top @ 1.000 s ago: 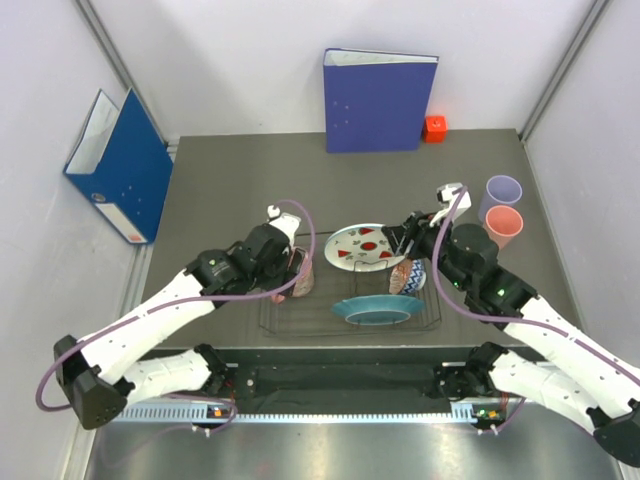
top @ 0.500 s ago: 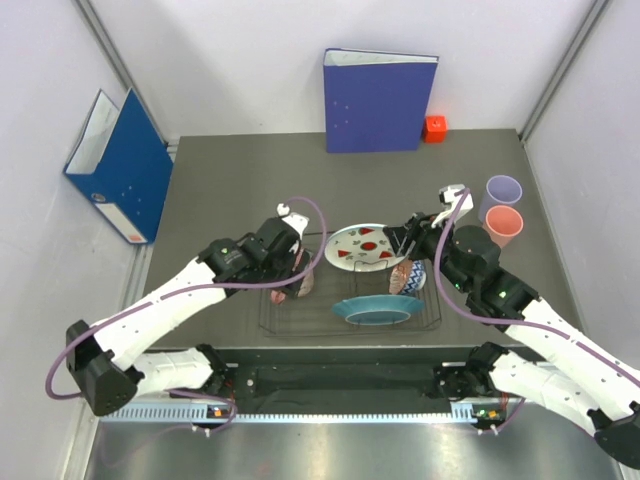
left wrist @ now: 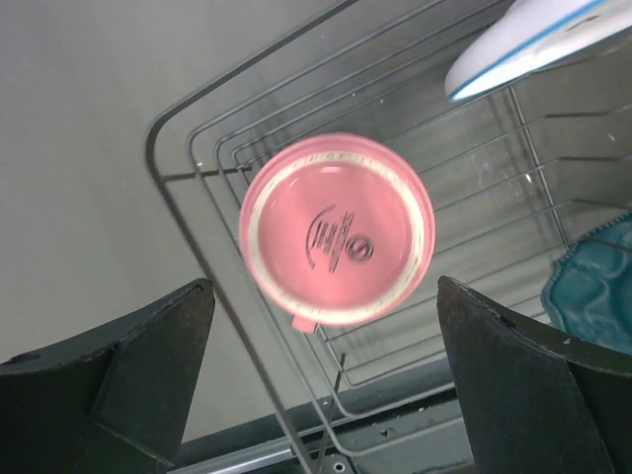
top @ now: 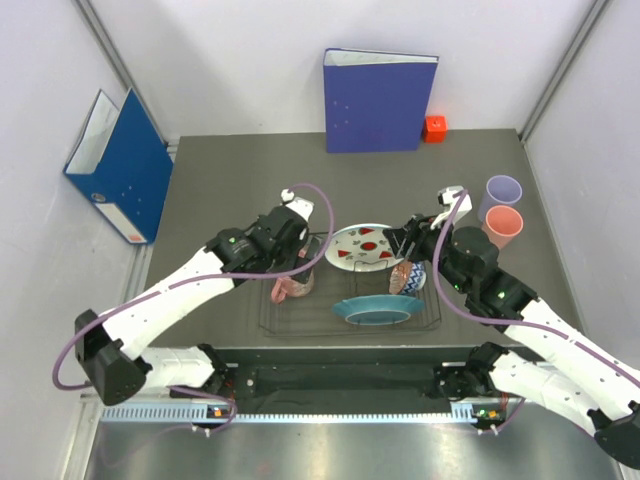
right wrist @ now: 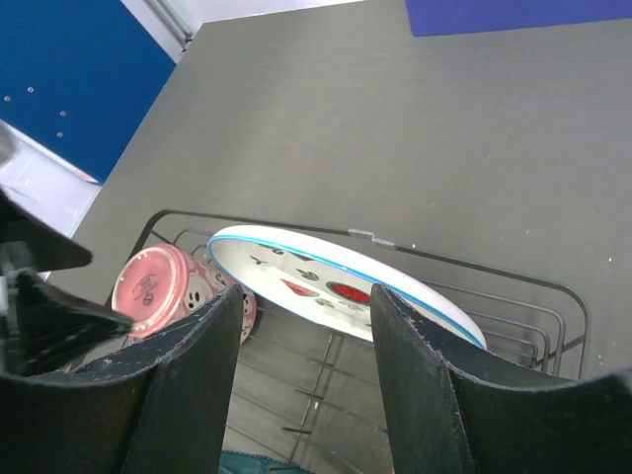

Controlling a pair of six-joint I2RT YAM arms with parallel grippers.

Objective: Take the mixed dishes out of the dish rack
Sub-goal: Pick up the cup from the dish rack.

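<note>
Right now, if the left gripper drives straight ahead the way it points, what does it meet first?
Probably the pink cup in a corner of the dish rack, its base facing the open left gripper, dead centre. Nothing shows in front of it, though depth is unclear.

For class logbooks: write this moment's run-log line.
left gripper: open over round pink cup in dark wire dish rack | right gripper: open by white watermelon-marked plate

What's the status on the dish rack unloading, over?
Left tool open over the pink cup in the dish rack. Right tool open at the rim of the watermelon plate, no grip. Teal plate and bowl also racked. No obstruction seen.
</note>
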